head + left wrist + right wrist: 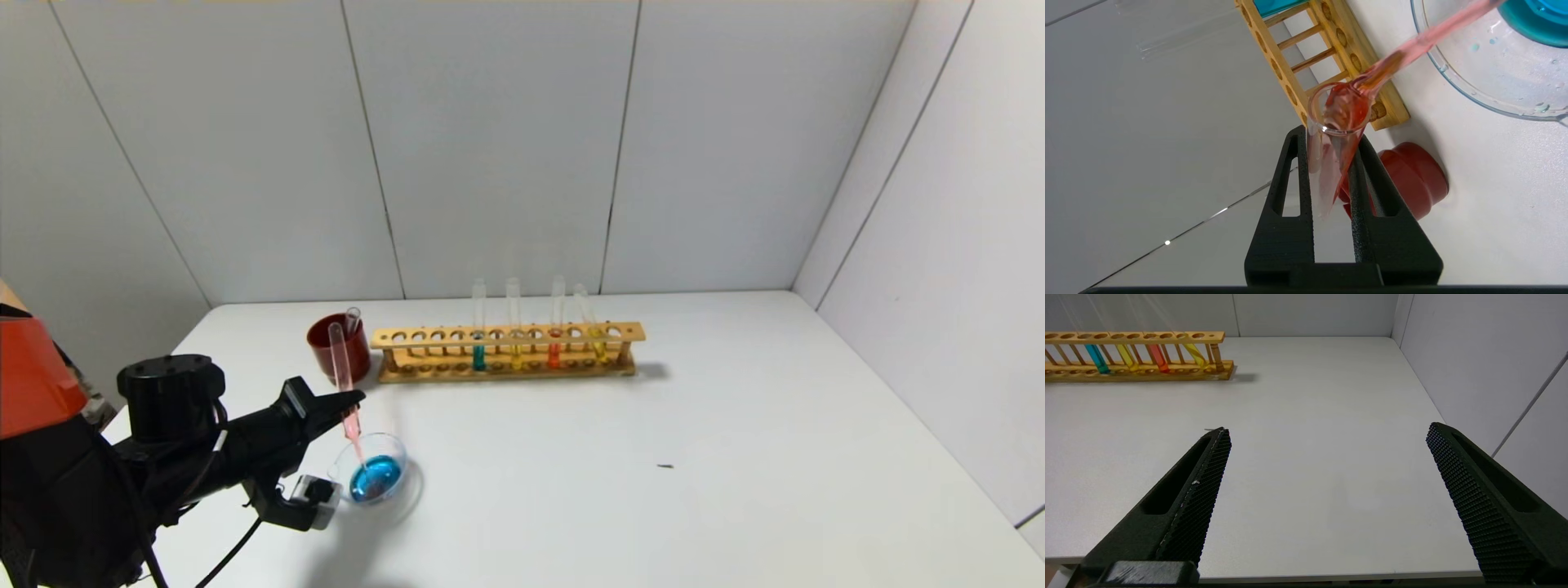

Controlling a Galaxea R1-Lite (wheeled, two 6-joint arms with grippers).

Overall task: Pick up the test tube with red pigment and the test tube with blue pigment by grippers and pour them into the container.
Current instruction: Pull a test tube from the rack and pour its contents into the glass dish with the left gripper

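Observation:
My left gripper (353, 400) (1331, 136) is shut on the test tube with red pigment (340, 359) (1333, 163). The tube is tipped mouth-down over the container (390, 447) (1453, 85), a low clear glass dish near the table's front left. A thin reddish stream (1404, 49) runs from the tube's mouth into the dish, which holds blue liquid (375, 478). A clear tube (353, 314) leans in the dark red cup (326, 347); I cannot tell whether it is the test tube with blue pigment. Well above the table's front right, my right gripper (1327, 428) stands open, holding nothing.
A wooden rack (506, 336) (1139, 337) stands at the back middle with a teal tube (478, 358), two yellow tubes (516, 353) and an orange-red tube (555, 356). The dark red cup sits just left of the rack. White walls close in the back and right.

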